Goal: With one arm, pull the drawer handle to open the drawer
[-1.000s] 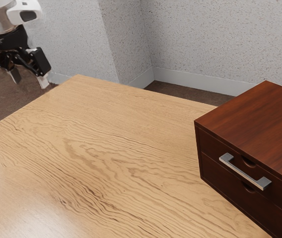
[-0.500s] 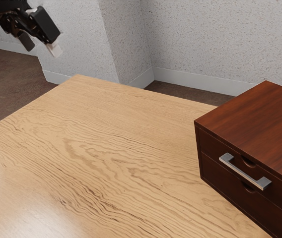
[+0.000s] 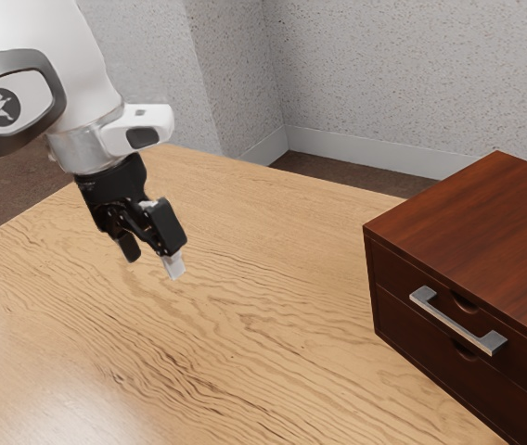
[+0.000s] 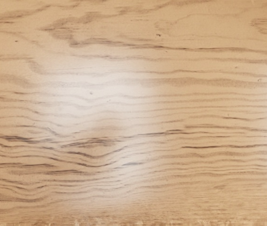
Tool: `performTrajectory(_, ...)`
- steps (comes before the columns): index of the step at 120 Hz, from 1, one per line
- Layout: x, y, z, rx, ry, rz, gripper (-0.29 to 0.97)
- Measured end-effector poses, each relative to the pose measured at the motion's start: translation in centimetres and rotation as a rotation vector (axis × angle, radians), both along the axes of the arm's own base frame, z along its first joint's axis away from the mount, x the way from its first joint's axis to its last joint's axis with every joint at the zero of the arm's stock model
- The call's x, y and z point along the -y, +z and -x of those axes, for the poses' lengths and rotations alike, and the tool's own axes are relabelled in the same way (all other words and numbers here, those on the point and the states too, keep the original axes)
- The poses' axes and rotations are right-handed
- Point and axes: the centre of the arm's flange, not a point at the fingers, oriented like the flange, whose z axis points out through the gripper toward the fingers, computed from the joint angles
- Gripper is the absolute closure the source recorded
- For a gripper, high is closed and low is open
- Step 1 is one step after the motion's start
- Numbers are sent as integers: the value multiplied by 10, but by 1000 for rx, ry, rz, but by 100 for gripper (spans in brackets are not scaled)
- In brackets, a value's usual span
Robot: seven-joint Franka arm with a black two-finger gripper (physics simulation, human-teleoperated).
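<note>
A dark red-brown drawer cabinet point(image 3: 486, 278) stands at the exterior view's right on the light wooden table point(image 3: 245, 306). Its upper drawer carries a silver bar handle point(image 3: 456, 321), and the drawer front sits flush with the cabinet. My black gripper point(image 3: 154, 258) hangs just above the table at the exterior view's left, far from the handle. Its two fingers stand apart and point down, with nothing between them. Under my hand the wrist view has bare wood grain of the table point(image 4: 133, 113).
A speckled grey wall with a white baseboard point(image 3: 375, 153) runs behind the table. Brown floor point(image 3: 13, 176) lies past the table's far left edge. A wide stretch of tabletop separates my gripper from the cabinet.
My arm has swung down and to the exterior view's right, from high in the upper left corner to just above the table. The drawer has not moved.
</note>
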Motion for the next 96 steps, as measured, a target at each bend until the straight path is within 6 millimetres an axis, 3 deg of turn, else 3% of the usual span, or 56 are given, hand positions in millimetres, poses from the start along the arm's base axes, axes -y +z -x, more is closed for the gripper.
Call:
performTrajectory(11,35,-44,21,-42,-63,26,0)
performTrajectory(25,68,-66,35,-43,-122,29,0)
performTrajectory(45,79,-70,32,25,-300,12,0)
performTrajectory(56,103,-72,32,82,-510,-13,0)
performTrajectory(80,127,-100,38,100,-876,-67,0)
performTrajectory(96,148,-107,30,165,-1072,-143,0)
